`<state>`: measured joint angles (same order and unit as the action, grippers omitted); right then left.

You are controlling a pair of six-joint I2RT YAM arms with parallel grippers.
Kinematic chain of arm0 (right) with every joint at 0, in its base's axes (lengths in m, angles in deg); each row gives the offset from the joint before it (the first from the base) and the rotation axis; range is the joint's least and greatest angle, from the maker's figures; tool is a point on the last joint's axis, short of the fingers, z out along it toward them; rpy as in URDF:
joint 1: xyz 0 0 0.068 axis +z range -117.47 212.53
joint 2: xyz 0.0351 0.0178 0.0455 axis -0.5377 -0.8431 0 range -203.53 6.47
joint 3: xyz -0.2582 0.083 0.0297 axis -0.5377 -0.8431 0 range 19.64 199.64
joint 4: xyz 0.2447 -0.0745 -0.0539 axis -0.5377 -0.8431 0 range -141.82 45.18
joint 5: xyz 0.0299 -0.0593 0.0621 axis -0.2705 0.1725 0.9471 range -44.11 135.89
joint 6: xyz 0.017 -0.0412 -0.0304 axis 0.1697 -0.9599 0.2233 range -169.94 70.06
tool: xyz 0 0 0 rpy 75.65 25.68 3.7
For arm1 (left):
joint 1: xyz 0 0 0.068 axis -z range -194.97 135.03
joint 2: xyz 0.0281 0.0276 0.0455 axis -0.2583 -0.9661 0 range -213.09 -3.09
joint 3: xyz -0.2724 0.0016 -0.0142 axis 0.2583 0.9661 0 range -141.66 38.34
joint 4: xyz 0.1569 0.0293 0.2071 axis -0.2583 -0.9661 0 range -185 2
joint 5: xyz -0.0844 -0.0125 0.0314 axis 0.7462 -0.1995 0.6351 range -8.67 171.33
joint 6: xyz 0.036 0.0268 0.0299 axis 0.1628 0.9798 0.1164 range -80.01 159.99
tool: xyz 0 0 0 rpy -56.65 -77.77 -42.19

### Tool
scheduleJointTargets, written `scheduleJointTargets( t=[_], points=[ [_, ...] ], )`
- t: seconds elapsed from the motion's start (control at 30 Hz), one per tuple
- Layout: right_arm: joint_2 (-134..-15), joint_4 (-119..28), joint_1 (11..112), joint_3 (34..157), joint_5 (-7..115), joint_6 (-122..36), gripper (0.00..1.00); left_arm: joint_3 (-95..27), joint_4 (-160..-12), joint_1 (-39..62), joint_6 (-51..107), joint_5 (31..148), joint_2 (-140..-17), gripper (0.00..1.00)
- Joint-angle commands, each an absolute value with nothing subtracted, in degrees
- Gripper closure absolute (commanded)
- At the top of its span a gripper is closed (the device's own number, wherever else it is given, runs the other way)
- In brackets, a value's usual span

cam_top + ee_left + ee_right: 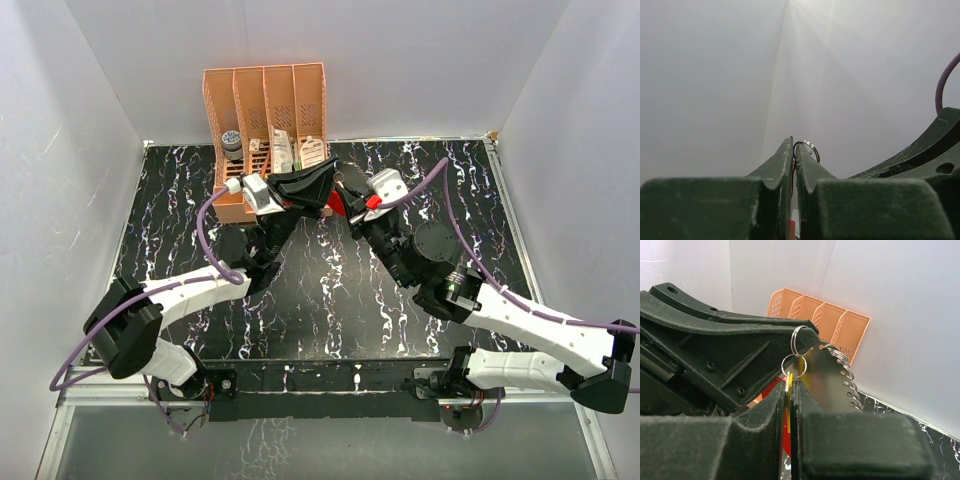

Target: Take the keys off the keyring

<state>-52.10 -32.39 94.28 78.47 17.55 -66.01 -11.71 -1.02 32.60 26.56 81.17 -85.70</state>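
Observation:
My two grippers meet in front of the orange rack, held up off the table. The left gripper (794, 143) (328, 178) is shut on the keyring, whose thin wire ring (808, 146) (799, 340) sticks out past the fingertips; a red-and-white sliver of the tag (791, 227) shows deep between the jaws. A second small ring (793, 367) hangs from the first. On it is a yellow-gold key (789, 390), and my right gripper (791, 385) (350, 195) is shut on that key. The red tag (771, 388) (338, 206) shows under the left gripper's fingers.
The orange rack (265, 110) (820, 315) with four slots and several small items stands against the back wall, just behind both grippers. A dark glossy strip edged with wire loops (840, 372) runs behind the rings. The black marbled table (330, 290) lies below, white walls on three sides.

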Motion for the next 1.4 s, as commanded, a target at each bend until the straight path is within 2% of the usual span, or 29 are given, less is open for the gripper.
scheduleJointTargets(
  t=[0.0, 0.8, 1.37],
  points=[
    [-52.5, -40.3, 95.6, 80.2, 21.3, -65.1, 1.0, -14.6, 11.9, 31.2, 33.4, 70.7, -84.1, 1.0],
    [-48.9, -43.9, 96.1, 89.7, 22.0, -71.2, 1.0, -13.0, 13.5, 31.0, 49.6, 61.3, -88.3, 1.0],
    [-50.0, -41.4, 96.1, 99.5, 18.5, -81.6, 1.0, -4.7, 11.5, 30.1, 47.2, 61.0, -86.1, 1.0]
  ],
)
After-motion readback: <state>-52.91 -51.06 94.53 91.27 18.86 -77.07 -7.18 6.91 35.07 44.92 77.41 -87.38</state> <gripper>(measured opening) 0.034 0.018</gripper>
